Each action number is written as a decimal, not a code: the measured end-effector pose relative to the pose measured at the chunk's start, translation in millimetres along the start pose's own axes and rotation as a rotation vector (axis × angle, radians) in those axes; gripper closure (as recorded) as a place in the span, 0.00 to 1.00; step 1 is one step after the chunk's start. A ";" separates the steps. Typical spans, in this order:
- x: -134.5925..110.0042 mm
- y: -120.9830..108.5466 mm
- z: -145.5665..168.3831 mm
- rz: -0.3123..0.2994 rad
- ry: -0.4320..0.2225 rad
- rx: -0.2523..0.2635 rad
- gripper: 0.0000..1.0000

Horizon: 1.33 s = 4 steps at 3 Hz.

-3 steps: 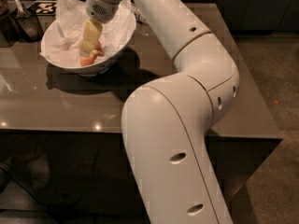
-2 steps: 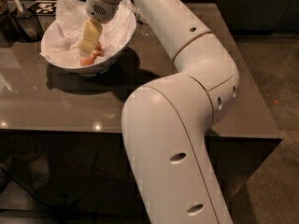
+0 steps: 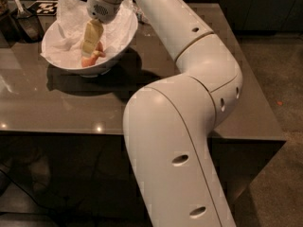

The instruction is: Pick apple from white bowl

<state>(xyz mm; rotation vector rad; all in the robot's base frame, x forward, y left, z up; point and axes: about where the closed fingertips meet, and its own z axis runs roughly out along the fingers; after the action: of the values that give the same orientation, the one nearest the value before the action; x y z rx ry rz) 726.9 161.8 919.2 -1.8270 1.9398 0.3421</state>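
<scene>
Gripper (image 3: 88, 54) down inside white bowl (image 3: 118, 48); at apple (image 3: 96, 58)

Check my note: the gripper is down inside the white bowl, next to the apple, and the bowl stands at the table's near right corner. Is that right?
Not quite. The white bowl stands toward the far left of the table, not at its near right corner, as the camera view shows. The rest holds: the gripper is down inside the bowl, next to the apple.
</scene>
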 end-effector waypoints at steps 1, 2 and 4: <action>6.9 -3.8 14.2 0.014 -0.004 -0.012 0.09; 16.4 -6.5 26.4 0.032 -0.005 -0.026 0.10; 28.7 -7.3 38.9 0.048 -0.008 -0.049 0.11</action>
<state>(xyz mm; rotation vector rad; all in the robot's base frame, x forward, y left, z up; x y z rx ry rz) 739.5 154.4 872.6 -1.8087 1.9894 0.4155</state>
